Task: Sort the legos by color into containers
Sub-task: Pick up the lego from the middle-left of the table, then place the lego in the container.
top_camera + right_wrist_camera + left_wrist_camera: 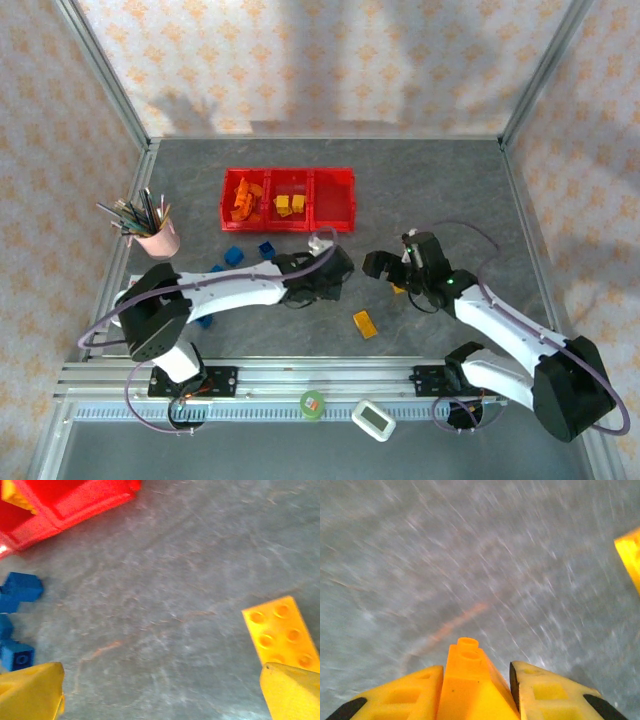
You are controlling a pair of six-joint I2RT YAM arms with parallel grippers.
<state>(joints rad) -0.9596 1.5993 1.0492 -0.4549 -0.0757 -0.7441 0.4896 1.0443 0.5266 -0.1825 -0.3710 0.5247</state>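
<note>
Right up against the left wrist camera, the left tool is clamped on an orange brick, with its yellow fingers pressed on either side. That brick's long axis runs along the fingers, and its studded end pokes out past the tips toward the gray counter, which is pretty blurred.

Right tool is spread wide with nothing in it. Just beside the finger on the right of that wrist view sits a yellow plate, lying flat on the counter with its studs up. Its long axis runs away from the finger up the picture, leaning a bit left. Over on the other side are a few blue bricks, and past them a corner of the red tray.

From above, the tray sits toward the back of the counter, long side running left to right. It has orange pieces in the left bin and yellow pieces in the middle one. Both tools hover in front of it, not touching it. Another yellow brick lies alone nearer the arm bases, angled diagonally. A pink cup of pencils stands off to the left.
</note>
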